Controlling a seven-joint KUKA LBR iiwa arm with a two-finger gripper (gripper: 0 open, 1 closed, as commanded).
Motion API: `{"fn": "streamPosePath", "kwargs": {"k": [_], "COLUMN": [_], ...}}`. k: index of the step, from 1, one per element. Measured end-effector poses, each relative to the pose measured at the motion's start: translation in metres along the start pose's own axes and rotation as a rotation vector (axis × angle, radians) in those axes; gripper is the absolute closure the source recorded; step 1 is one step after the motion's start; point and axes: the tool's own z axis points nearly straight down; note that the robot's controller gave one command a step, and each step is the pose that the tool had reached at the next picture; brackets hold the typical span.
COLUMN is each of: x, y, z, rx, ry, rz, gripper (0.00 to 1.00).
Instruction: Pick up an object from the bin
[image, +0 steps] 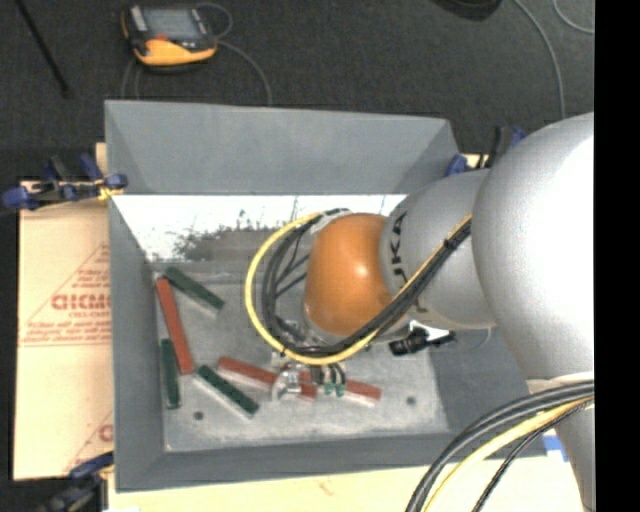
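My gripper is low in the bin's front middle, right on top of a long red stick that lies flat and runs from the left to the lower right. The stick's right end comes out on the gripper's far side. A small green piece shows beside the gripper against the red stick. A dark green stick lies slanted just to the left, in front of the red one.
At the bin's left side lie another red stick, a green stick beside it near the wall, and a green stick further back. The arm with its orange cover and cables hangs over the bin's middle and right.
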Motion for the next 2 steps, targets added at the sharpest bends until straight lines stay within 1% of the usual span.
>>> {"fn": "streamPosePath", "kwargs": {"k": [1,2], "x": [0.0,0.003], "y": [0.0,-0.047], "z": [0.0,-0.147], "rx": [0.0,0.003], "ry": [0.001,-0.007], "rz": [0.0,0.065], "gripper": [1.0,1.0]}}
